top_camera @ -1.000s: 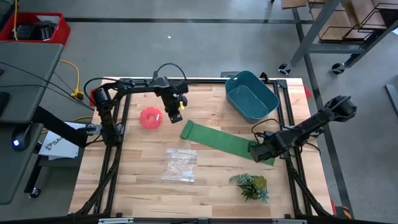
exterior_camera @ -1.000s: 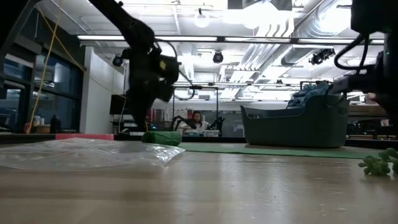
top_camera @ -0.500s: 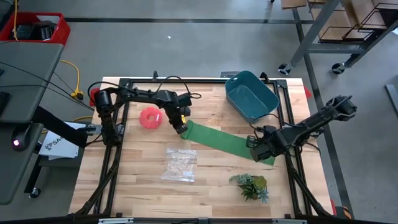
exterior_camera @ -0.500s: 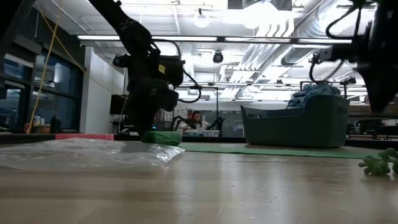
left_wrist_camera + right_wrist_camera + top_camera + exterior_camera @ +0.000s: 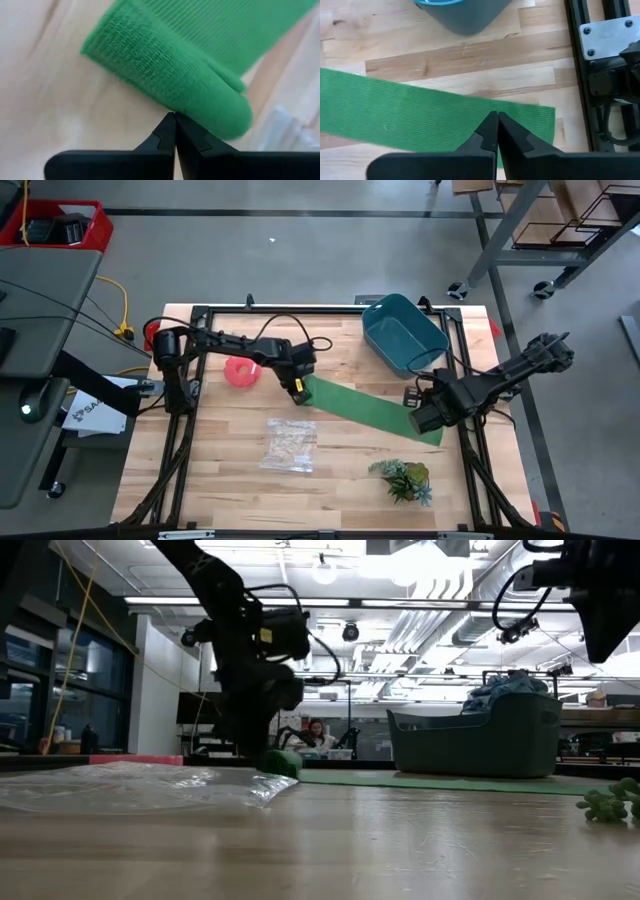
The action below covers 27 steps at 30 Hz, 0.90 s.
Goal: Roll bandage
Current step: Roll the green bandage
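1. Left gripper [image 5: 297, 385] has dropped from right of the pink ring [image 5: 240, 370] to table level at the rolled left end of the bandage [image 5: 365, 408]. A second ago it hung higher, farther back and left; now it sits right against the roll.
2. Left jaws pressed together with nothing between them; in the left wrist view the tips [image 5: 174, 131] touch the edge of the green roll [image 5: 172, 82], pushing rather than gripping.
3. Low view: the roll [image 5: 282, 762] now sits further right than before, so the rolled end has advanced along the strip. Judgement: rolling is under way, only the first turn or so done.
4. Right gripper [image 5: 421, 412] has shifted slightly back and lifted off the right end of the bandage. The right wrist view shows its jaws together, empty, tips [image 5: 496, 134] above the flat strip [image 5: 420, 122] near its end.
5. Bandage lies flat, diagonal across the table's middle, from the roll at left to the free end near the right gripper, just near of the teal tub [image 5: 403, 333].
6. Judgement: with the right end no longer pinned, the strip may slide instead of rolling as the left gripper pushes.
7. Clear bag [image 5: 288, 444] and plant sprig [image 5: 402, 478] untouched at the near side.
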Motion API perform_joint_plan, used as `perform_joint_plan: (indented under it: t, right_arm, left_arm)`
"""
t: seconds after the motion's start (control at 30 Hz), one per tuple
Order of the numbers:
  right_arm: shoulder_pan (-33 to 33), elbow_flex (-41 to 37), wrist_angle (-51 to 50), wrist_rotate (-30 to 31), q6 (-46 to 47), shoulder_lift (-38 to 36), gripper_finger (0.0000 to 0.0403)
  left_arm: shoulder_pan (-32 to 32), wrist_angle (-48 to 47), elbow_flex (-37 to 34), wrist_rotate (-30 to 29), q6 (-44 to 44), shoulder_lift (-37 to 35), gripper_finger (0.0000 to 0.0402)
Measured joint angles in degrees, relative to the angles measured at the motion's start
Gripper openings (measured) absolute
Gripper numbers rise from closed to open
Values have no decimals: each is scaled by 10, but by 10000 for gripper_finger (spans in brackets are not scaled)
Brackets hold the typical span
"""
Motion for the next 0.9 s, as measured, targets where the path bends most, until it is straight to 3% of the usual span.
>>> perform_joint_plan:
  t: [0.23, 0.4, 0.57, 0.73, 0.9]
  right_arm:
    - [0, 6, -1, 5, -4, 0, 0]
    - [0, 5, 15, 8, -19, 0, 0]
    - [0, 4, 68, -5, -65, 2, 0]
    - [-11, -48, 176, -43, -98, 3, 0]
    - [-27, -131, 327, -57, -117, 4, 0]
  left_arm:
    - [-18, 18, 60, -9, 8, -1, 0]
    - [-21, 57, 113, -13, 93, -1, 0]
    - [-14, 28, 159, 2, 157, -8, 0]
    - [7, -4, 147, 2, 223, -40, 0]
    - [36, -9, 67, 4, 224, -77, 0]
